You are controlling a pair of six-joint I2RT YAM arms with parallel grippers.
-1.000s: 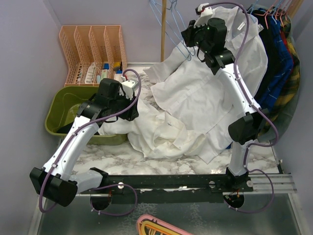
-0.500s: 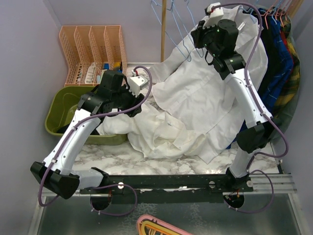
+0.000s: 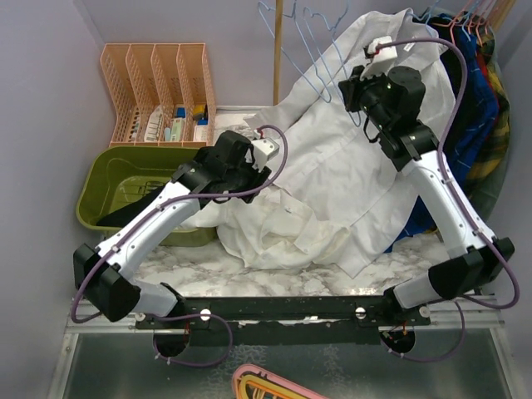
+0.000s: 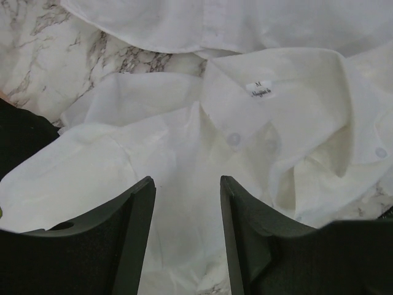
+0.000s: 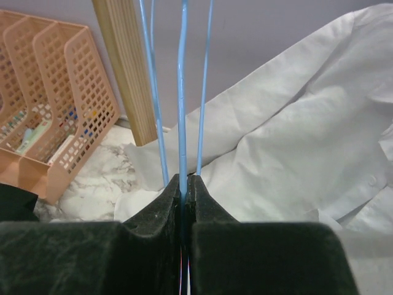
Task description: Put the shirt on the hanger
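A white shirt (image 3: 274, 224) lies crumpled on the marble table; its collar with a size label (image 4: 261, 89) shows in the left wrist view. My left gripper (image 4: 187, 184) is open and empty just above this shirt, and it shows in the top view (image 3: 249, 170). My right gripper (image 5: 184, 179) is shut on a thin light-blue wire hanger (image 5: 182, 92), held up near the wooden pole. In the top view the right gripper (image 3: 356, 93) holds the hanger (image 3: 320, 71) in front of another white shirt (image 3: 366, 166) draped at the back.
A wooden pole (image 3: 278, 50) stands at the back with more blue hangers (image 3: 287, 41). Dark and plaid clothes (image 3: 474, 91) hang at the right. A peach file rack (image 3: 158, 87) and a green tub (image 3: 125, 179) sit at the left.
The right gripper has moved right and slightly down with the hanger. The left arm has moved slightly right, staying above the crumpled shirt.
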